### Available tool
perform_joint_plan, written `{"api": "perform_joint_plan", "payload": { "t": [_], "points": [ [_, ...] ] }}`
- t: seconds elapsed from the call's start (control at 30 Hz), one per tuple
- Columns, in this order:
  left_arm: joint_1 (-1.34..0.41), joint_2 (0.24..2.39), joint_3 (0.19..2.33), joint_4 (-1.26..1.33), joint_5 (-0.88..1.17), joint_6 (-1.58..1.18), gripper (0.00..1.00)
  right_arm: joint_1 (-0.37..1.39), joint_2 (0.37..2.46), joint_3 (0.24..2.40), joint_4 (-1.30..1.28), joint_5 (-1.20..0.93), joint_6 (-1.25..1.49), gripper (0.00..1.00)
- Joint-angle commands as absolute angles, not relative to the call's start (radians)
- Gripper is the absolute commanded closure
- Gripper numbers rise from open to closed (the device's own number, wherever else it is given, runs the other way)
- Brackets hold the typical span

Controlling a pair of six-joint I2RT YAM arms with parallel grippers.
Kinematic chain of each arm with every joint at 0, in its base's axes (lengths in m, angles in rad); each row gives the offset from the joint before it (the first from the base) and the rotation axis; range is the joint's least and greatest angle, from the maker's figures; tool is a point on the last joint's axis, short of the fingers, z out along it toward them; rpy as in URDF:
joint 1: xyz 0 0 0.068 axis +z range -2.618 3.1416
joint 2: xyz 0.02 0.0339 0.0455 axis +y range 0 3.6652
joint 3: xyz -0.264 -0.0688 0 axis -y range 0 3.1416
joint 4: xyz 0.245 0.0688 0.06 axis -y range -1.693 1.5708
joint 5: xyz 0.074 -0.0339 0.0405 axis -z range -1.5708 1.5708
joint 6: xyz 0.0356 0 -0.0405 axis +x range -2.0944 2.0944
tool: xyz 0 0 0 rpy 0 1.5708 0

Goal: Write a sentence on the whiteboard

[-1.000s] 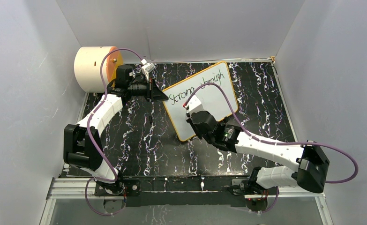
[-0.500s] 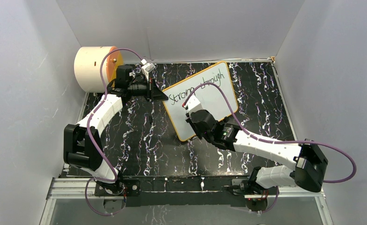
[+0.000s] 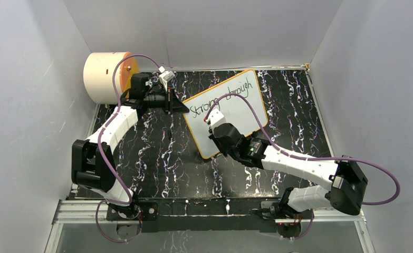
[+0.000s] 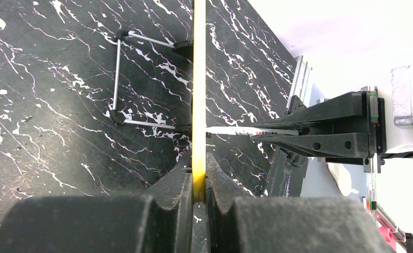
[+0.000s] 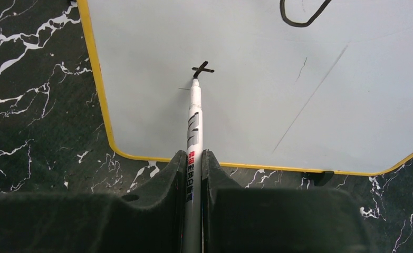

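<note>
The whiteboard (image 3: 245, 108), white with an orange-yellow frame, stands tilted on the black marbled table, with "Strong through" written along its top. My left gripper (image 3: 184, 107) is shut on its left edge. In the left wrist view that edge is a yellow strip (image 4: 199, 79) clamped between my left gripper (image 4: 199, 176) jaws. My right gripper (image 3: 213, 128) is shut on a white marker (image 5: 194, 121). The marker's tip touches the whiteboard (image 5: 299, 105) near its lower left corner, just below a small black cross stroke (image 5: 202, 68). The marker (image 4: 230, 130) also shows in the left wrist view.
A cream cylinder with an orange face (image 3: 108, 76) lies at the back left corner. White walls close in the table on three sides. The board's wire stand (image 4: 117, 79) rests on the table behind it.
My right gripper has barely moved over the board with the marker. The left arm and the board have not moved.
</note>
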State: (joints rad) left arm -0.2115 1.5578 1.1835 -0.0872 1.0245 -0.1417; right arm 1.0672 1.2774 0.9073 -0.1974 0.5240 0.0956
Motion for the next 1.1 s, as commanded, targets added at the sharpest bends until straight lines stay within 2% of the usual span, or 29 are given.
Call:
{"api": "perform_joint_plan", "payload": {
  "t": [0.0,0.7,1.07],
  "points": [
    [-0.213,1.520,1.175,-0.106,1.026,-0.137,1.00,1.063,1.285,0.929,-0.218,0.501,0.119,1.00],
    [-0.213,1.522,1.176,-0.106,1.028,-0.137,1.00,1.063,1.275,0.933,-0.221,0.560,0.107,1.00],
    [-0.212,1.522,1.176,-0.107,1.027,-0.137,1.00,1.061,1.208,0.913,-0.134,0.550,0.088,1.00]
  ]
}}
